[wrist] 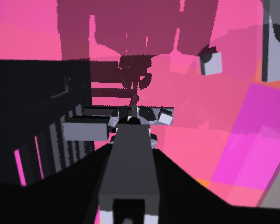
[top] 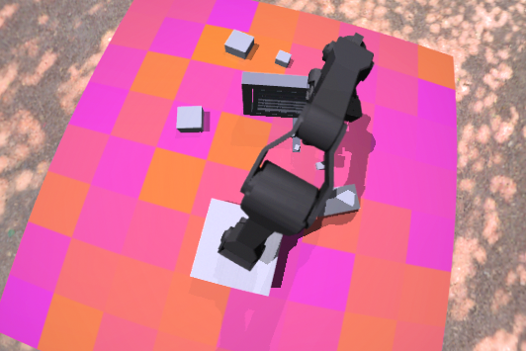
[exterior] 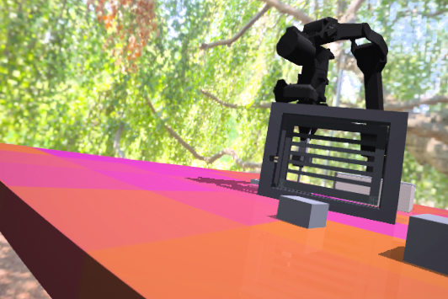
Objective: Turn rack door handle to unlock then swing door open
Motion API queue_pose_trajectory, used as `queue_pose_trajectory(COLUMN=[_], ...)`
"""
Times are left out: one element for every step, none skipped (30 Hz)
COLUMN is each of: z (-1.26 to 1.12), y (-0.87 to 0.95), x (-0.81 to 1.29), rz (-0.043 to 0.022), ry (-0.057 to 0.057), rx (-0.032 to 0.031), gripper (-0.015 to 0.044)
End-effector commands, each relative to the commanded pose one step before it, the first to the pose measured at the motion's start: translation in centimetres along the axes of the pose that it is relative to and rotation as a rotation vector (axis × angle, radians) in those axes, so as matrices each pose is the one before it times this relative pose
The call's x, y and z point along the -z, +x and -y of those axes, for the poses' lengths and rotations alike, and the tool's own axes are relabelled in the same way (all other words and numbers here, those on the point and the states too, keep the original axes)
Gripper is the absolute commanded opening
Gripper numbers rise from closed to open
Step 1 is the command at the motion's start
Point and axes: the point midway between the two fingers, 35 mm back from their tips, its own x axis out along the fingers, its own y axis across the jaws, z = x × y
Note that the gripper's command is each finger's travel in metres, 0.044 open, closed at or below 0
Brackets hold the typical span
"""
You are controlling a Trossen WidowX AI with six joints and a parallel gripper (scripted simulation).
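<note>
The rack's dark frame [top: 274,80] [exterior: 337,109] stands upright. Its slatted door [top: 281,104] [exterior: 288,156] [wrist: 21,115] looks to stand in or close to the frame; a small gap cannot be ruled out. My gripper [wrist: 132,152] points down on the handle side of the door and shows through the slats in the exterior view. It is shut on the upright handle, which is mostly hidden by the fingers. A grey bar [wrist: 86,131] runs from the door to the fingertips. The arm covers the gripper in the top view. The handle's exact angle cannot be read.
Grey blocks [top: 239,43] [top: 283,58] lie behind the frame, and another [top: 190,119] lies to its left. A small block [top: 320,166] [wrist: 211,63] and a larger grey piece [top: 341,203] lie on the handle side. The arm's base stands on a white slab [top: 210,247].
</note>
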Motion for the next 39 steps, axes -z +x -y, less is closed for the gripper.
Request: queue_pose_trajectory(z=[-0.018, 0.0, 0.0, 0.0, 0.0, 0.0, 0.0, 0.0, 0.0, 0.0, 0.0, 0.0, 0.0, 0.0, 0.0, 0.0, 0.0, 0.0, 0.0, 0.0, 0.0, 0.0, 0.0, 0.0, 0.0, 0.0, 0.0, 0.0, 0.0, 0.0, 0.0, 0.0, 0.0, 0.0, 0.0, 0.0, 0.0, 0.0, 0.0], y=[0.064, 0.0, 0.0, 0.0, 0.0, 0.0, 0.0, 0.0, 0.0, 0.0, 0.0, 0.0, 0.0, 0.0, 0.0, 0.0, 0.0, 0.0, 0.0, 0.0, 0.0, 0.0, 0.0, 0.0, 0.0, 0.0, 0.0, 0.0, 0.0, 0.0, 0.0, 0.0, 0.0, 0.0, 0.0, 0.0, 0.0, 0.0, 0.0], x=[0.037, 0.0, 0.0, 0.0, 0.0, 0.0, 0.0, 0.0, 0.0, 0.0, 0.0, 0.0, 0.0, 0.0, 0.0, 0.0, 0.0, 0.0, 0.0, 0.0, 0.0, 0.0, 0.0, 0.0, 0.0, 0.0, 0.0, 0.0, 0.0, 0.0, 0.0, 0.0, 0.0, 0.0, 0.0, 0.0, 0.0, 0.0, 0.0], rz=[-0.00309, 0.0, 0.0, 0.0, 0.0, 0.0, 0.0, 0.0, 0.0, 0.0, 0.0, 0.0, 0.0, 0.0, 0.0, 0.0, 0.0, 0.0, 0.0, 0.0, 0.0, 0.0, 0.0, 0.0, 0.0, 0.0, 0.0, 0.0, 0.0, 0.0, 0.00001, 0.00001, 0.00001, 0.00001, 0.00001, 0.00001, 0.00001, 0.00001, 0.00001], ry=[0.2123, 0.0243, 0.0081, 0.0, 0.0, 0.0, 0.0, 0.0, 0.0, 0.0, 0.0, 0.0, 0.0, 0.0, 0.0, 0.0, 0.0, 0.0, 0.0, 0.0, 0.0, 0.0, 0.0, -0.0082, -0.0245, -0.0409, -0.0495, -0.0495, -0.0495, -0.0495, -0.0495, -0.0495, -0.0495, -0.0495, -0.0495, -0.0495, -0.0495, -0.0495, -0.0495], rx=[-0.00064, 0.00001, 0.0, 0.0, 0.0, 0.0, 0.0, 0.0, 0.0, 0.0, 0.0, 0.0, 0.0, 0.0, 0.0, 0.0, 0.0, 0.0, 0.0, 0.0, 0.0, 0.0, 0.0, 0.0, -0.00001, -0.00001, -0.00001, -0.00001, -0.00001, -0.00001, -0.00001, -0.00001, -0.00001, -0.00001, -0.00001, -0.00001, -0.00001, -0.00001, -0.00001], gripper=[0.0018, 0.0018, 0.0018, 0.0018, 0.0018, 0.0018, 0.0018, 0.0018, 0.0018, 0.0018, 0.0018, 0.0018, 0.0044, 0.0071, 0.0097, 0.0123, 0.0149, 0.0176, 0.0202, 0.0228, 0.0254, 0.0281, 0.029, 0.029, 0.029, 0.029, 0.029, 0.029, 0.029, 0.029, 0.029, 0.029, 0.029, 0.029, 0.029, 0.029, 0.029, 0.029, 0.029])
